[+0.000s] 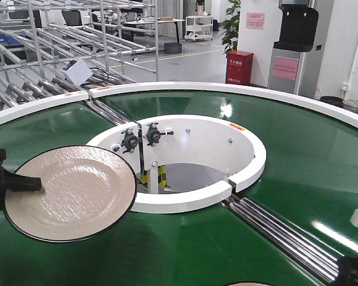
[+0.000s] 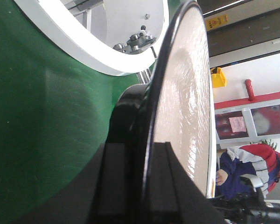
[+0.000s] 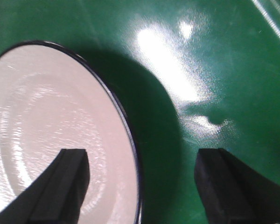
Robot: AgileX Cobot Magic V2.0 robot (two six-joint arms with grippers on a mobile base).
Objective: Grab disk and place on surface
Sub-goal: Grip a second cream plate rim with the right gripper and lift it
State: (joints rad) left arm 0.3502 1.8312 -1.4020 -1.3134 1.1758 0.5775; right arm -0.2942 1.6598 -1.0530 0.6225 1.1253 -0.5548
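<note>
A cream disk (image 1: 71,193) with a thin black rim is held at its left edge by my left gripper (image 1: 33,183), level and a little above the green belt. In the left wrist view the disk (image 2: 186,93) runs edge-on between the two black fingers, and the left gripper (image 2: 147,154) is shut on its rim. A second cream disk (image 3: 51,126) lies flat on the belt under my right gripper (image 3: 142,161). That gripper is open: one finger is over the disk's face and the other over bare belt. The surface is in view.
The green ring conveyor belt (image 1: 298,161) fills the scene, with a white inner rim (image 1: 191,199) around a central well. Steel rollers (image 1: 280,229) cross the belt at front right. Racks stand at the back left. A person (image 2: 245,168) stands beyond the held disk.
</note>
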